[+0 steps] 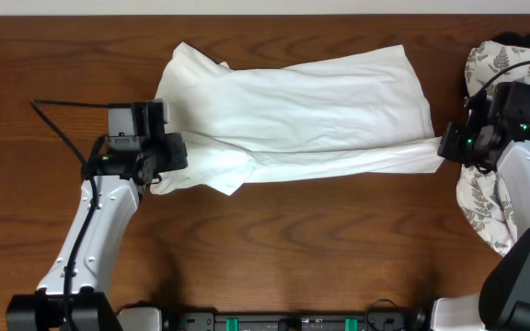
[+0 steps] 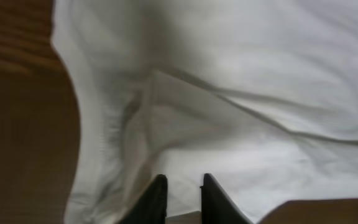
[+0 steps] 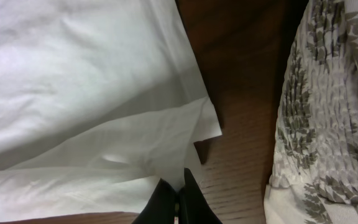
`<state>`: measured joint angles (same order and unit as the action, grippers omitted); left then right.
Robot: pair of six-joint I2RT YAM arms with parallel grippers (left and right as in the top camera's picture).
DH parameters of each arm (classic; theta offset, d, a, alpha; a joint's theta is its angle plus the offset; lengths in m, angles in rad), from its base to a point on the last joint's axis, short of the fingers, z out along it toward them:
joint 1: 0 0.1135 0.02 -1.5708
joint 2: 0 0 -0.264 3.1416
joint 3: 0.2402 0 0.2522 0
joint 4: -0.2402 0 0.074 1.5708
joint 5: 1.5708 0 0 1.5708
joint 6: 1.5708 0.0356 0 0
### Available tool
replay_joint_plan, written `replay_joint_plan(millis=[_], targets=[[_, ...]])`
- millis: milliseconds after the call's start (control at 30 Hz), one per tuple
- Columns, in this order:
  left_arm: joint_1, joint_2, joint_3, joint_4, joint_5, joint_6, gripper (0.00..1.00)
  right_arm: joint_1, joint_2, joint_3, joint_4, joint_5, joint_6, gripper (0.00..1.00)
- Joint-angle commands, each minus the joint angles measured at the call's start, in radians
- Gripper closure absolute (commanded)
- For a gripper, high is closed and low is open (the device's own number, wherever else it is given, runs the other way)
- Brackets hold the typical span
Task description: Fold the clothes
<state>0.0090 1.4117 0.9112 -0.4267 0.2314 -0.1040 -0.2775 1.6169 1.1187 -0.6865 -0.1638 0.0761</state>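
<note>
Right end effector point(image 3: 178, 186) pinches white T-shirt point(image 1: 293, 119) hem; left end effector point(image 2: 183, 179) slightly parted.

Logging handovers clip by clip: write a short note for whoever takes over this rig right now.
Left tool: jaws slightly apart at the left edge of the T-shirt, nothing clearly held.
Right tool: shut on the shirt's near right corner, cloth drawn toward it.
The shirt lies spread lengthwise across the table; the fern-print cloth sits bunched at the right, not part of the job.
Done: the near long edge seems folded over once.
Left: release the corner, make the remaining folds.
</note>
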Motion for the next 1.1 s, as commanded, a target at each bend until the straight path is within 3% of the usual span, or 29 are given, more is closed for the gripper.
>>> replay_joint_plan(millis=[0,100,333,467,600,700,1067], targets=[[-0.001,0.049,-0.001,-0.006,-0.068,0.029,0.71,-0.003,0.005,-0.003,0.002,-0.001,0.013,0.99],[-0.001,0.097,-0.002,-0.005,-0.067,0.032,0.59,-0.003,0.005,-0.003,0.003,-0.001,0.013,0.99],[-0.001,0.154,-0.002,-0.001,-0.066,0.051,0.58,-0.003,0.005,-0.003,0.002,-0.001,0.013,0.99],[-0.001,0.154,-0.002,0.007,-0.041,0.05,0.59,-0.003,0.005,-0.003,0.002,-0.001,0.013,0.99],[-0.001,0.154,-0.002,0.034,0.032,0.049,0.74,-0.003,0.005,-0.003,0.002,-0.001,0.013,0.99],[-0.001,0.154,-0.002,0.049,0.056,0.046,0.79,-0.003,0.005,-0.003,0.002,-0.001,0.013,0.99],[-0.001,0.154,-0.002,0.047,0.027,0.062,0.8,-0.003,0.005,-0.003,-0.001,-0.001,0.013,0.99]])
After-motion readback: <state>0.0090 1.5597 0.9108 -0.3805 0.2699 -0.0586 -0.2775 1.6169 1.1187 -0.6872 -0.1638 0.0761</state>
